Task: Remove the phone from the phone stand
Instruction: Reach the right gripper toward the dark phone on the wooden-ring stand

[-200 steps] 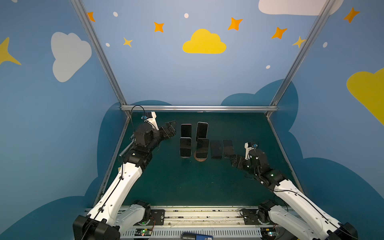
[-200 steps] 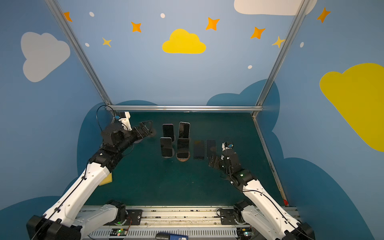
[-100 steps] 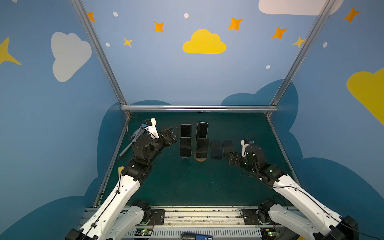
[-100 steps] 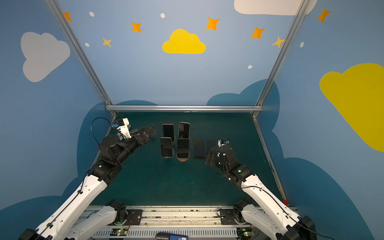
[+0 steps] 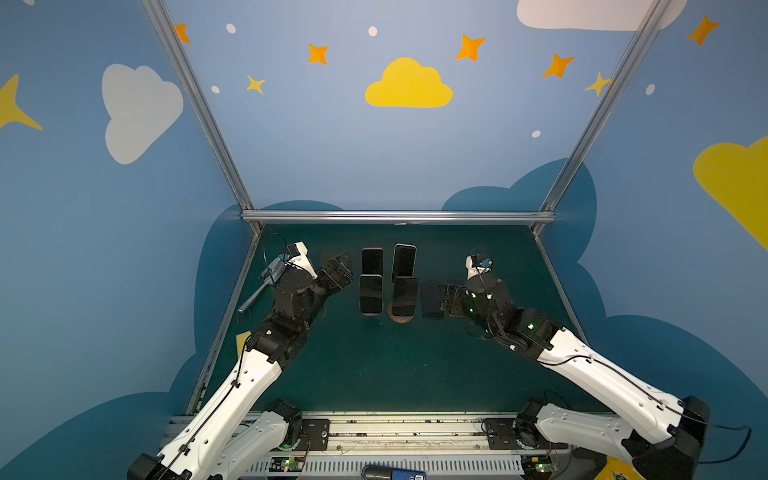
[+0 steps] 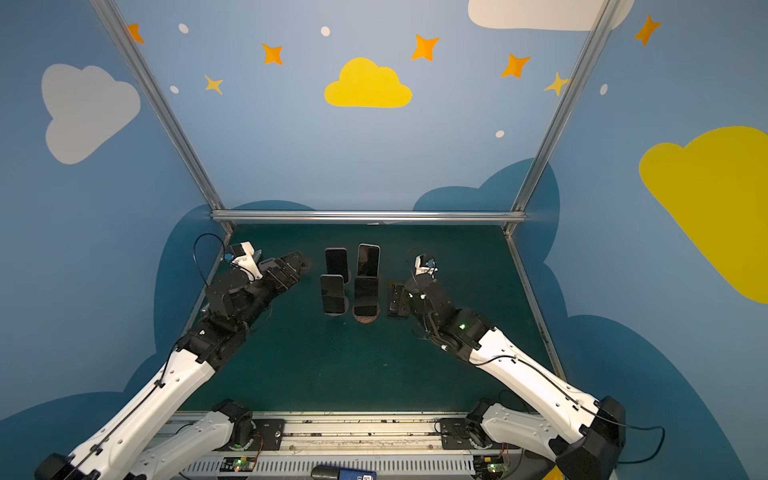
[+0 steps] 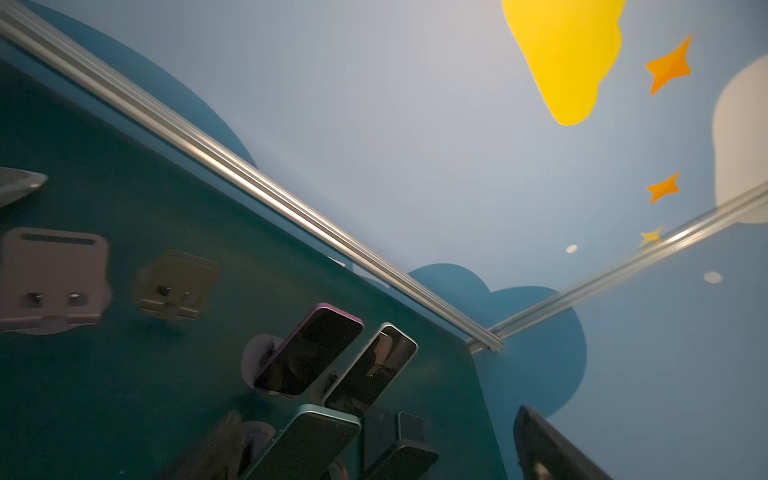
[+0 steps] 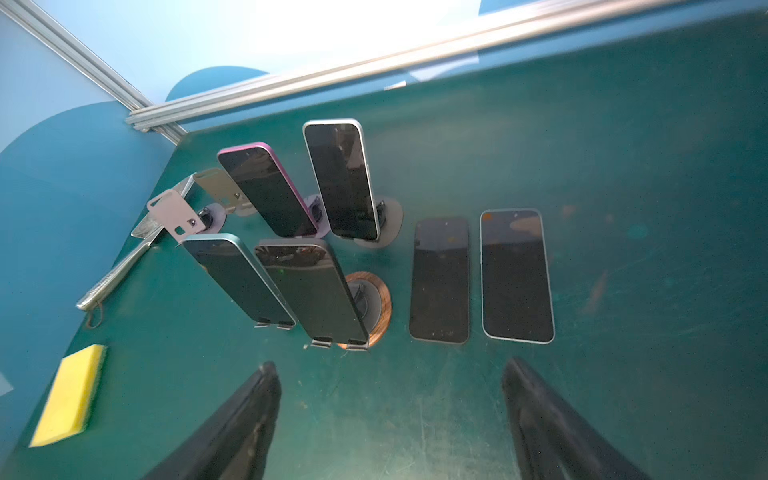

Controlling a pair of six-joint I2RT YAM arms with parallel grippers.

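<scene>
Prob. target: a phone (image 8: 311, 291) lying flat right of the wood-base stand (image 8: 384, 316). Stiff glass slab, slick, light, breakable; grip long edges near top & lift straight up. Right hand (image 8: 390, 363) near, right of that stand, jaws apart, empty. Left hand (image 5: 343, 268) left of it, apart too.

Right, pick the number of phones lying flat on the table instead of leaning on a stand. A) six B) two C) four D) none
B: the right wrist view shows just two lying flat on the table, a dark-edged phone and a silver-edged phone side by side.
</scene>
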